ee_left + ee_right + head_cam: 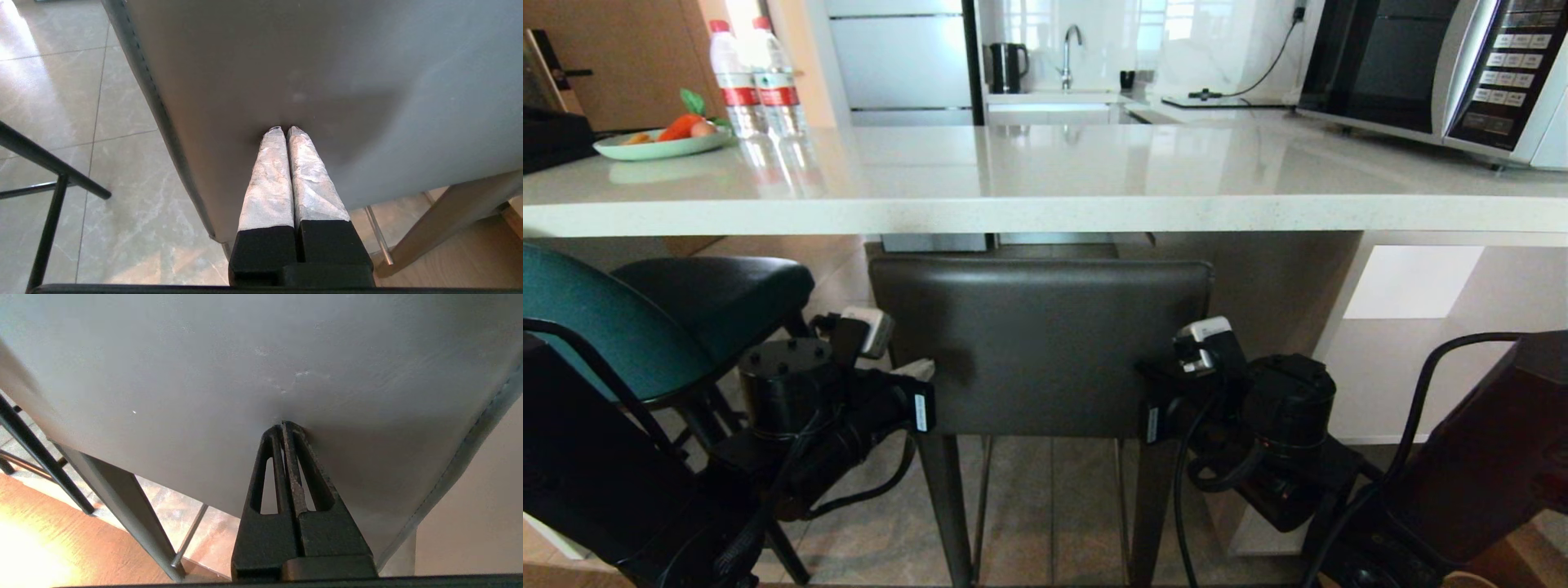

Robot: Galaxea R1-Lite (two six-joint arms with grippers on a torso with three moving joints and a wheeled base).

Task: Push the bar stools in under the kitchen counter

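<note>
The dark grey bar stool (1039, 343) stands straight ahead, its rectangular back just below the front edge of the white speckled kitchen counter (1045, 204). My left gripper (286, 130) is shut, its taped fingertips pressing a dent into the left part of the stool's back (327, 73). My right gripper (282, 425) is shut too, its tips denting the right part of the back (245, 367). In the head view the left gripper's taped fingers show past the wrist. The teal bar stool (645, 318) stands to the left, angled, its seat partly under the counter.
On the counter sit a green plate of fruit (662, 145), two water bottles (756, 82) and a microwave (1437, 69). A grey-brown side panel (1339, 327) stands beside the grey stool. The teal stool's thin black legs (49, 192) stand close on the left.
</note>
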